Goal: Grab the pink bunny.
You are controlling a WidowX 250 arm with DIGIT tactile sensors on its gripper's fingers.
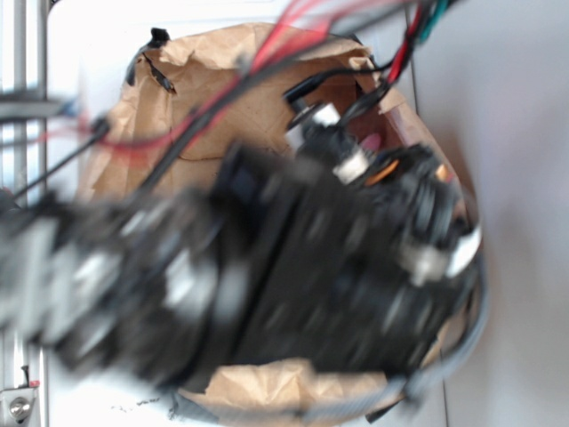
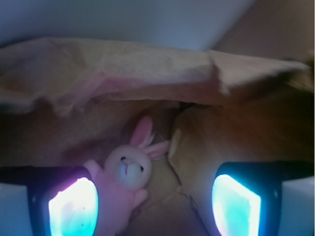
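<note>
hand (image 2: 155, 204): spread wide, nothing pinched; two glowing pads low in the wrist view, left pad (image 2: 74, 206) and right pad (image 2: 235, 204), wide gap between them
bunny (image 2: 127, 176): small plush, pale pink body, whitish round face with dark eyes and a small mouth, two darker-pink ears; no clear view of any ring at its head
bunny vs hand: inside the gap but well off to the left side, body just beside the left pad, maybe touching it, cannot tell; well apart from the right pad
bunny axis: long axis roughly up-down in the wrist view, slightly tilted; head and ears up and away from the hand, feet toward the bottom edge, cut off there; one ear stands up, the other sticks out right
bunny place: on the floor of a brown paper bag (image 2: 147, 73), close to a crumpled fold at the right
bag: walls rise around the bunny, torn rim across the top
exterior view: arm (image 1: 293, 267) blurred, covers most of the bag; small pink patch near the hand, too blurred to name
wires (image 1: 293, 44): red and black, cross over the bag rim
tabletop (image 1: 507, 178): pale, under the bag
</note>
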